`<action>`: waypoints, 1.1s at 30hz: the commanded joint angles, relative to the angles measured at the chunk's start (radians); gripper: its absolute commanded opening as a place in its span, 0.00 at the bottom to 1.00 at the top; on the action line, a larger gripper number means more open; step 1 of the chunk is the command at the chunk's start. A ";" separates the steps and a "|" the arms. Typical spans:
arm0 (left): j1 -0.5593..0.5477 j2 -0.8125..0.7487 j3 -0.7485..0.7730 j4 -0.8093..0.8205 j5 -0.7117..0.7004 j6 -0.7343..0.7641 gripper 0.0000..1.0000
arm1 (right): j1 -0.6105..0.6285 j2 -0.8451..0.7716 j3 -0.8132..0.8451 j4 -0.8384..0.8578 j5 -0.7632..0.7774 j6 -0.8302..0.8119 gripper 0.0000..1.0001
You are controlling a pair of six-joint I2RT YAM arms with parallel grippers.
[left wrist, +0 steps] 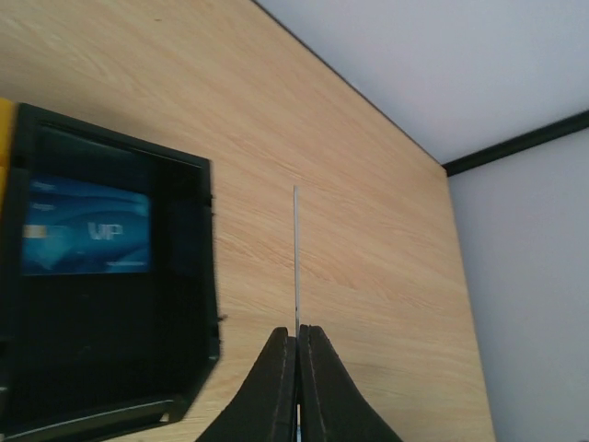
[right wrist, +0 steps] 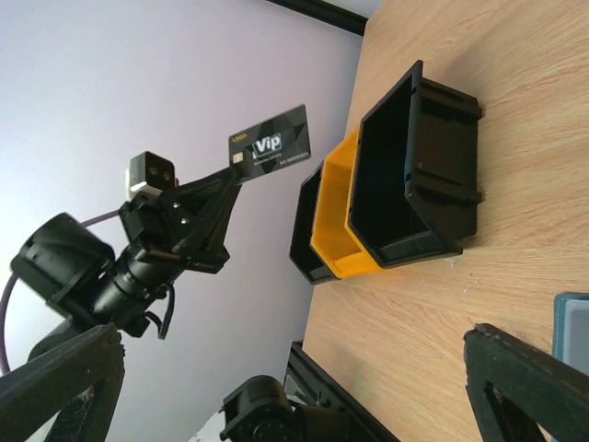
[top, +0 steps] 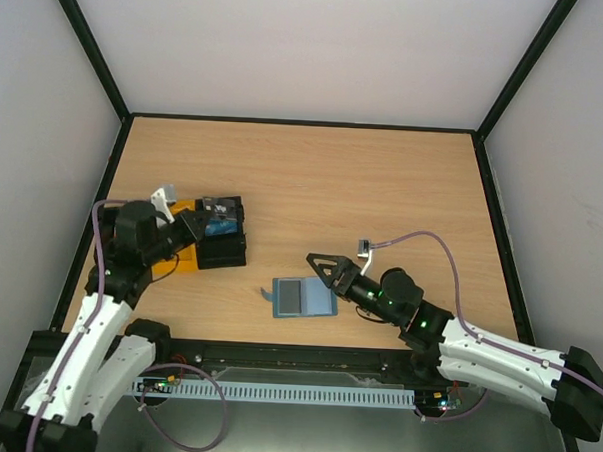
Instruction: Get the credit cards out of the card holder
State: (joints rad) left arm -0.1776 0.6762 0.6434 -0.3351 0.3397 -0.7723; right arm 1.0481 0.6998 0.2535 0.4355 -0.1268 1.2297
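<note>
Top view with both wrist views. Nearest the arm bases, the teal holder lay flat on the table, close to the near edge and right of centre, its paler inner panel facing up and a small tab at its left edge. The right gripper was at the holder's far right corner with its jaws spread wide and nothing between them; whether a finger touched the holder could not be told. In the right wrist view the two dark fingers appeared far apart at the bottom corners, and only a corner of the holder showed at the right edge.

Farther back and to the left stood a black tray with a yellow tray touching its left side. The right wrist view showed a second black tray against the yellow one's other side. A blue card printed "VIP" lay flat inside the first black tray.

The left gripper hung by that tray with its jaws closed on a dark card marked "Vip", pinched at one end. The left wrist view showed this card edge-on, as a thin line, beside the tray's right wall.

Beyond, bare wood ran to the black-framed white walls.
</note>
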 commanded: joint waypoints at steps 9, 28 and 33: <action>0.470 0.181 0.108 -0.180 0.358 0.318 0.03 | 0.007 -0.097 -0.046 -0.084 0.077 -0.030 0.98; 0.586 0.293 0.091 -0.201 0.195 0.390 0.03 | 0.006 -0.129 -0.060 -0.109 0.074 -0.037 0.98; 0.586 0.351 0.096 -0.187 0.169 0.396 0.03 | 0.007 -0.128 -0.060 -0.106 0.076 -0.041 0.98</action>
State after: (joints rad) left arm 0.4034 0.9848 0.7380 -0.5331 0.5407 -0.3920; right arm 1.0481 0.5831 0.2039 0.3386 -0.0711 1.2091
